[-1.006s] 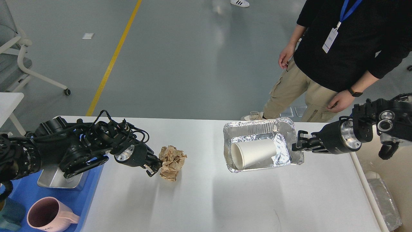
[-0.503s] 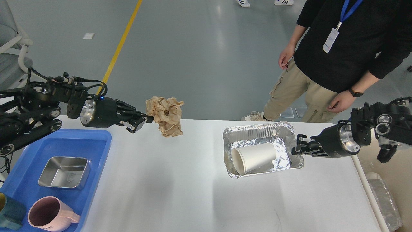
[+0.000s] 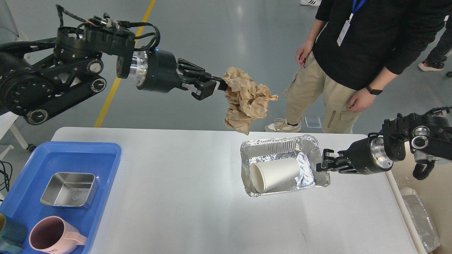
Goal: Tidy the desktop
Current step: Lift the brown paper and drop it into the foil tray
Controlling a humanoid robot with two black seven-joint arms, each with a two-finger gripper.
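The white desktop [image 3: 183, 197] fills the lower view. My left gripper [image 3: 216, 85] is shut on a crumpled brown paper ball [image 3: 246, 100] and holds it high in the air, above the desktop's far edge and just left of the foil tray. The foil tray [image 3: 282, 143] sits on the right part of the desktop with a white paper cup [image 3: 275, 174] lying on its side in it. My right gripper [image 3: 323, 163] is shut on the tray's right rim.
A blue plastic tray [image 3: 83, 155] at the left holds a steel box [image 3: 69, 189], a pink mug [image 3: 53, 237] and a teal cup [image 3: 10, 235]. A person in black [image 3: 367, 46] stands behind the desktop's far right. A lined bin [image 3: 422, 220] sits past the right edge.
My left arm lifted the paper ball off the desktop and carried it up and to the right. The foil tray, held by the right gripper, shifted slightly left.
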